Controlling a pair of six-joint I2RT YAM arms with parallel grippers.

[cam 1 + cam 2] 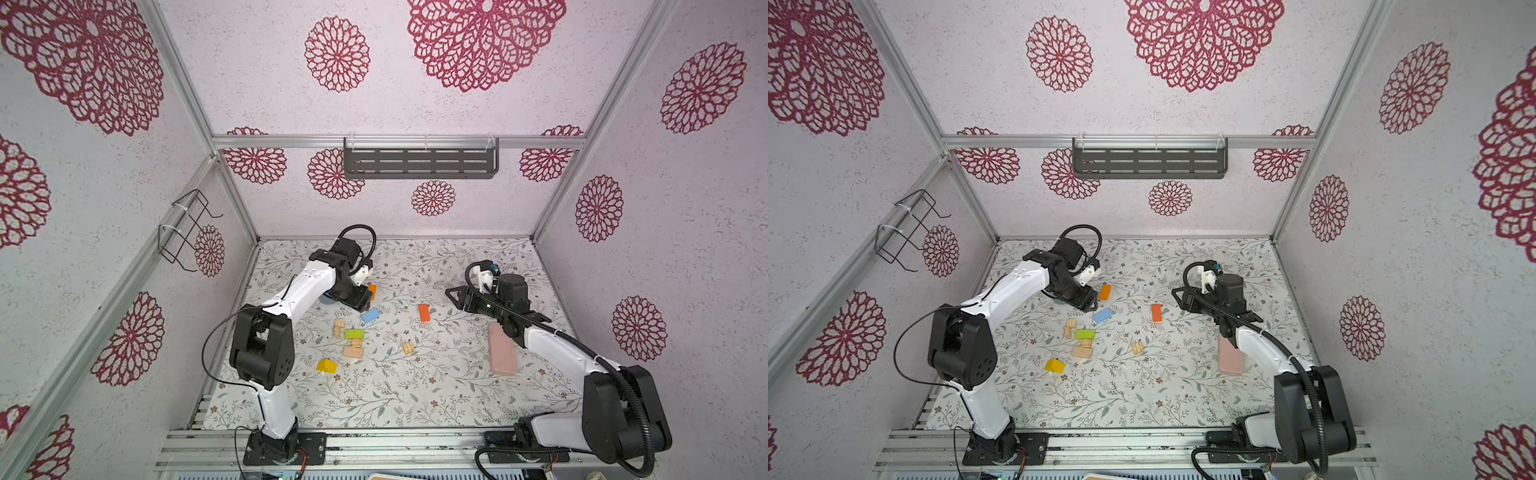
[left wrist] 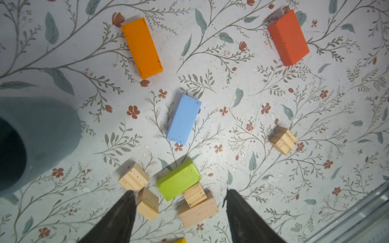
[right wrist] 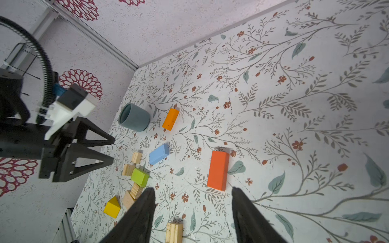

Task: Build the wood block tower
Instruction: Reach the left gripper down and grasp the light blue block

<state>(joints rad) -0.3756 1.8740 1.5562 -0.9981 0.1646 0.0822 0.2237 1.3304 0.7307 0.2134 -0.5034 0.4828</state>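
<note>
The wood blocks lie scattered on the floral mat: orange (image 1: 372, 291) (image 2: 142, 48), red (image 1: 424, 312) (image 3: 218, 170), light blue (image 1: 371, 316) (image 2: 183, 119), yellow (image 1: 326, 366). The green block (image 1: 354, 333) (image 2: 179, 179) leans on a small grooved block (image 2: 194, 197) that rests on a larger plain one (image 2: 199, 212). No upright tower shows. A grooved block and a plainer one lie beside the pile, and another grooved one (image 1: 408, 348) lies apart. My left gripper (image 1: 362, 306) (image 2: 179, 191) hovers open above the pile. My right gripper (image 1: 494, 308) (image 3: 192, 189) hangs open and empty near the red block.
A grey-blue mug (image 3: 134, 117) (image 2: 31, 143) stands by the orange block, mostly hidden under my left arm in both top views. A flat pink slab (image 1: 500, 351) lies under my right forearm. Enclosure walls and aluminium rails (image 1: 232, 316) border the mat.
</note>
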